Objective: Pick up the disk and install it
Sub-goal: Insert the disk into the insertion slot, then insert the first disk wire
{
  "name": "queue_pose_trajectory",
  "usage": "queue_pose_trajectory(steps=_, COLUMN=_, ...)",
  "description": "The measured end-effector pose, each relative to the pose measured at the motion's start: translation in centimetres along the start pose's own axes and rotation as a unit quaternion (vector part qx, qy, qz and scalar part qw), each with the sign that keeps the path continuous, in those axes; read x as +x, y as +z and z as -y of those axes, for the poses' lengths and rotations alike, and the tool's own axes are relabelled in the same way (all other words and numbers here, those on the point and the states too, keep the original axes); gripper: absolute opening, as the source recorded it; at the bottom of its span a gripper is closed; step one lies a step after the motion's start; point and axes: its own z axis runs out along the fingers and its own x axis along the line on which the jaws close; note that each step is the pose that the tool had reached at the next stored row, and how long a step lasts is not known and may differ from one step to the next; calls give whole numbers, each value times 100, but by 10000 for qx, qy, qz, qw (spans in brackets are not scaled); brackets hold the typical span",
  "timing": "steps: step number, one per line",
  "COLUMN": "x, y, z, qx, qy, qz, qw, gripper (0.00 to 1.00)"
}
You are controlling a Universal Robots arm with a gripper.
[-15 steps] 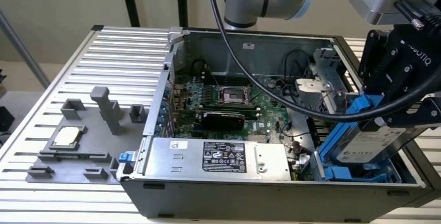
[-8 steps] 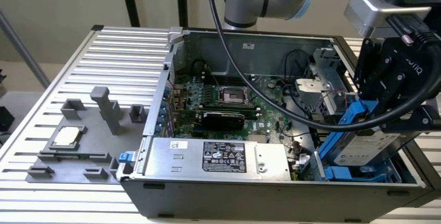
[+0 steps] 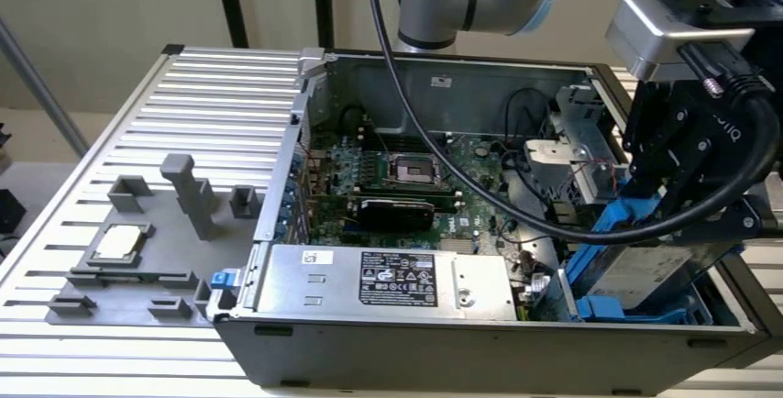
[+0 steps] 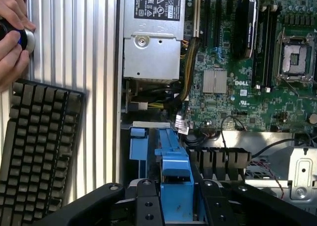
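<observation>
Hanging over the exterior view's right end of the open computer case (image 3: 490,352), the gripper (image 3: 673,233) has its black fingers (image 4: 148,201) set narrow on either side of a blue carrier frame. They seem to be clamped on it, though the contact itself is partly hidden by the finger bodies. That frame belongs to the disk (image 3: 636,274), whose silver-grey face shows tilted between blue rails, low in the drive bay at the case's corner, just beside the grey power supply (image 3: 391,279) with the black label. In the wrist view the disk (image 4: 173,156) stands between the fingers, near the green motherboard (image 4: 237,92). On the slotted aluminium table (image 3: 233,86), right beside the case, a grey fixture (image 3: 135,260) bears a small silver chip (image 3: 119,242). A black keyboard (image 4: 39,146) lies beside the case, and a person's hand (image 4: 12,8) rests on a round knob (image 4: 22,37).
</observation>
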Motion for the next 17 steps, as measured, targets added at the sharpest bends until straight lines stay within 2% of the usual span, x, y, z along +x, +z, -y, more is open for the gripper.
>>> queue_pose_trajectory(steps=1, x=0, y=0, z=1, qx=0, qy=-3, qz=3, qw=10000, gripper=34)
queue_pose_trajectory(steps=2, x=0, y=2, z=3, qx=0, qy=-6, qz=6, qw=10000, gripper=41)
queue_pose_trajectory(steps=5, x=1, y=2, z=23, qx=-1, qy=-13, qz=16, qw=10000, gripper=41)
queue_pose_trajectory(steps=9, x=3, y=2, z=137, qx=-1, qy=-19, qz=52, qw=10000, gripper=41)
queue_pose_trajectory(steps=17, x=3, y=2, z=159, qx=-4, qy=-20, qz=55, qw=10000, gripper=41)
